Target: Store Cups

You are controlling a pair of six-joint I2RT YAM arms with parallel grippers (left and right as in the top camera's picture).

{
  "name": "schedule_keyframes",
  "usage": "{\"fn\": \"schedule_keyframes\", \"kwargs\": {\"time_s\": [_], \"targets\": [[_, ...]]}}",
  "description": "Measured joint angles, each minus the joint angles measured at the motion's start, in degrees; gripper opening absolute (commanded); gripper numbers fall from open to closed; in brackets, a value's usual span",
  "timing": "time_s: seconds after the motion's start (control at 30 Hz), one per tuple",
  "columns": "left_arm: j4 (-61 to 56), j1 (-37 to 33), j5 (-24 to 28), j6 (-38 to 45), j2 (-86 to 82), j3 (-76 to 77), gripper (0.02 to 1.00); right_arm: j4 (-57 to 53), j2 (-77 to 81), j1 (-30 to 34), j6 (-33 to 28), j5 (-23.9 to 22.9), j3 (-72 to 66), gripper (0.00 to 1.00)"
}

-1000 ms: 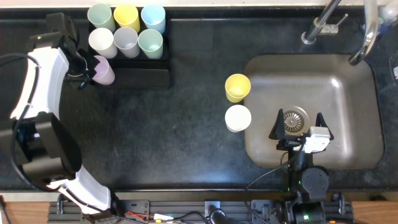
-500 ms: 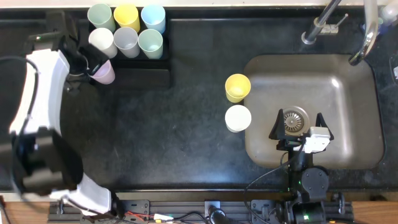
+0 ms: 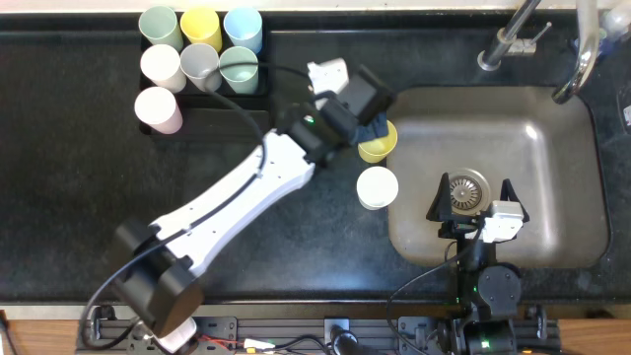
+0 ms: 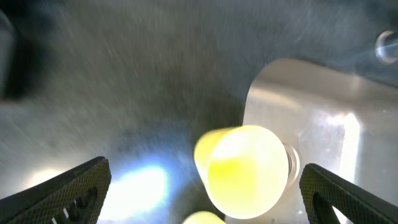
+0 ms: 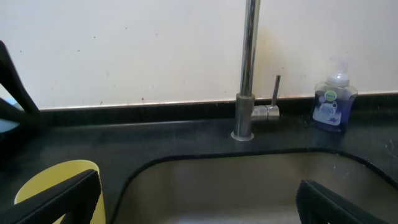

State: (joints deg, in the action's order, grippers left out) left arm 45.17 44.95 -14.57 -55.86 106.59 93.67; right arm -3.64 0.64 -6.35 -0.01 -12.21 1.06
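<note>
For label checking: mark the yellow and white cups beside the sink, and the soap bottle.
yellow cup (image 4: pixel 245 171), left wrist view, mid-body.
white cup (image 3: pixel 377 187), top view, centre.
soap bottle (image 5: pixel 336 107), right wrist view, body.

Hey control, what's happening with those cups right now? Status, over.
Left gripper open, above yellow cup at sink edge. Right gripper open, over sink. Yellow cup not gripped yet. White cup close beside it, may crowd fingers.

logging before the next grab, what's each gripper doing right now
Left gripper: open, holding nothing, above the yellow cup.
Right gripper: open, holding nothing, over the sink.
</note>
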Motion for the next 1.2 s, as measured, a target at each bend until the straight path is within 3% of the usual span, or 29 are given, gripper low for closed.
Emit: {"fn": "schedule_keyframes", "kwargs": {"time_s": [0.6, 0.9, 0.97, 1.07, 1.1, 1.13, 1.2], "targets": [[1.11, -1.22, 12.5, -7.78, 6.99, 0.0, 0.998, 0.02, 0.0, -0.02, 0.0, 0.0, 0.0, 0.998], [1.55, -2.29, 14.43, -8.55, 7.93, 0.0, 0.989, 0.02, 0.0, 0.0, -0.02, -0.02, 0.0, 0.998], [1.6, -2.38, 14.6, -8.57, 7.96, 0.0, 0.915, 0.0, 0.0, 0.0, 0.0, 0.0, 0.0, 0.998], [1.7, -2.4, 14.82, -8.87, 7.98, 0.0, 0.669, 0.02, 0.0, 0.0, -0.02, 0.0, 0.0, 0.996], [1.77, -2.43, 14.86, -9.09, 8.04, 0.0, 0.31, 0.04, 0.0, 0.0, -0.02, 0.0, 0.0, 0.996], [1.81, -2.4, 14.93, -9.57, 8.11, 0.0, 0.036, 0.02, 0.0, 0.0, 0.0, 0.0, 0.0, 0.998], [1.84, -2.4, 15.04, -10.25, 8.55, 0.0, 0.036, 0.02, 0.0, -0.02, 0.0, -0.02, 0.0, 0.998]]}}
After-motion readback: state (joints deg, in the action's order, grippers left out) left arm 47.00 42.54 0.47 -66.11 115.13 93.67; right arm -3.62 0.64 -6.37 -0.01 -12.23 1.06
